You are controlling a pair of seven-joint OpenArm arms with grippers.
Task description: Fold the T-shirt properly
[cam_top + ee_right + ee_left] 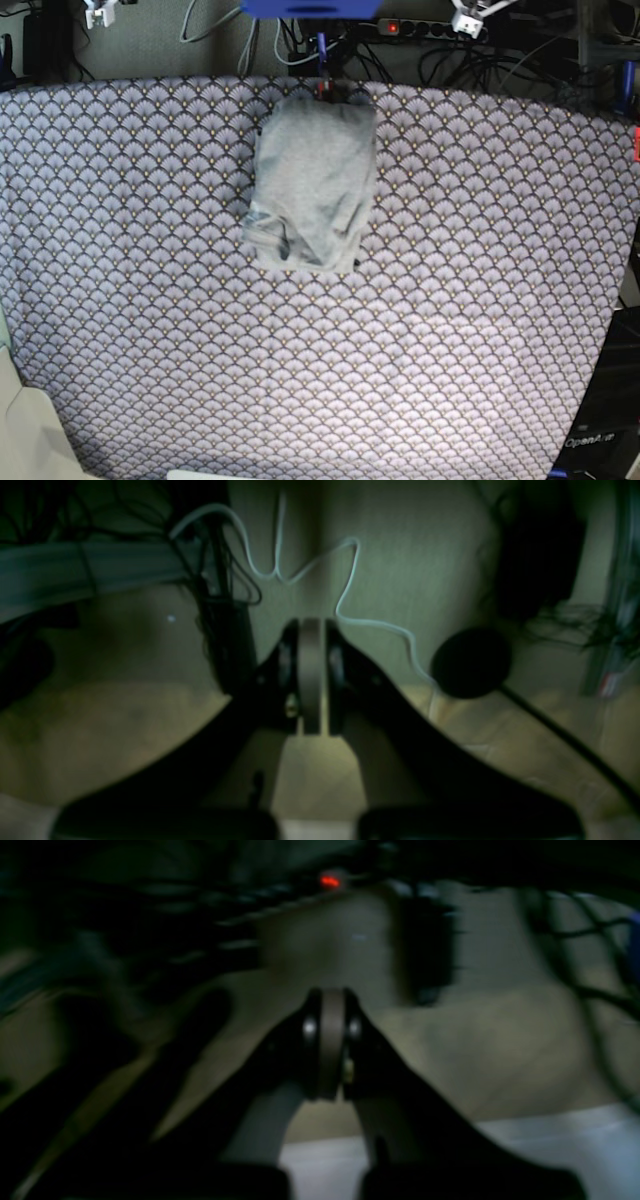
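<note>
Grey cotton T-shirt is seen folded at 12 o'clock on purple scallop-patterned desk cloth; left tool and right tool are pressed together, empty.

A big desk fills most of the base view, and it is covered with a purple-grey cloth with a pattern like little fans. Behind its far edge is a grey floor with many dark cables and a power strip with a small red light. The wrist views are dim and blurry, showing a pale floor and a thin white cable.
</note>
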